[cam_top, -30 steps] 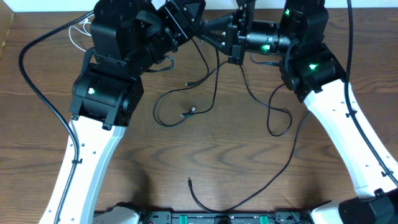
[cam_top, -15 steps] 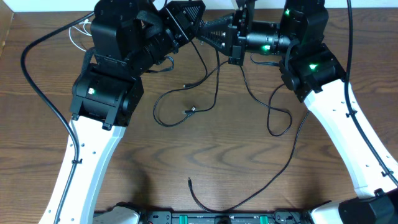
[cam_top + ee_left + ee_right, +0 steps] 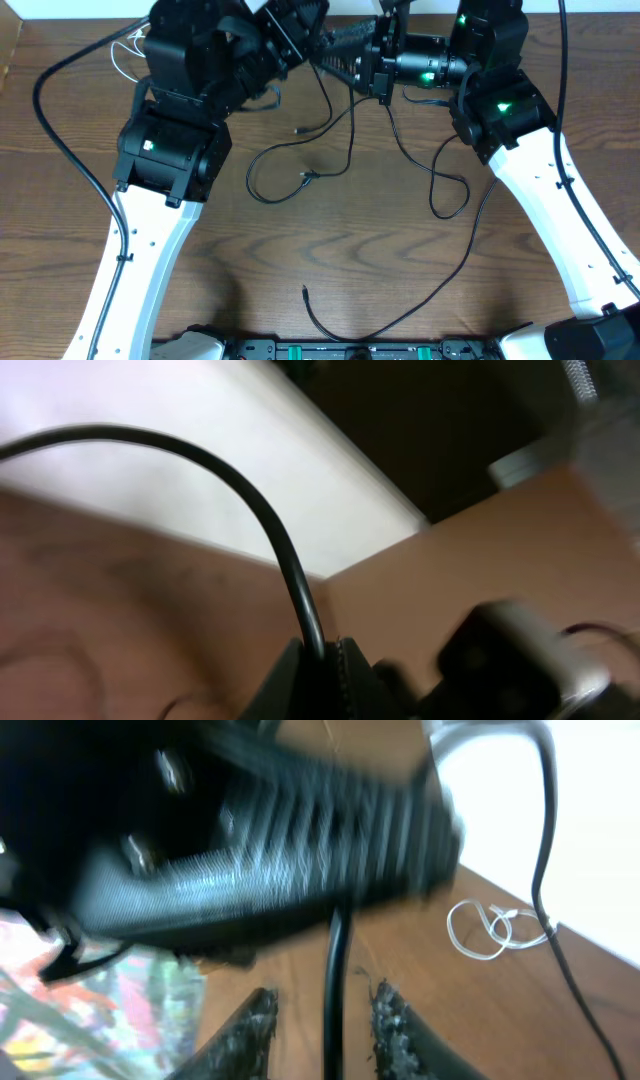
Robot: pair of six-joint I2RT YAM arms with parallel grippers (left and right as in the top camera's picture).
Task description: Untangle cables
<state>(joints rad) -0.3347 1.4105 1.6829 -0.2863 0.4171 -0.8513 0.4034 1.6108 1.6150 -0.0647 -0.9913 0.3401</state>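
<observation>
My left gripper (image 3: 322,662) is clamped on an arched black cord (image 3: 270,530): the two fingers meet at the bottom of the left wrist view with the cord pinched between them. From there it rises and curves away to the left, in front of a pale wall (image 3: 200,450).

My right gripper (image 3: 325,1025) stands parted. Its two rough-padded fingers (image 3: 250,1030) are apart, and a straight black cord (image 3: 335,960) runs up through the gap without clearly touching either pad. I cannot tell whether this is the same cord my left one holds. Just beyond it a ribbed black part (image 3: 300,850), badly blurred, fills the upper half of that view.

From overhead, both grippers sit close together at the far middle of the wooden table (image 3: 330,240). Loose black cord ends hang from them, and a separate black cord spreads over the middle of the table in open loops. One long strand (image 3: 425,300) sweeps to the near edge.

The white cord (image 3: 495,925) lies coiled by itself near the far left corner, well apart from the black ones.
</observation>
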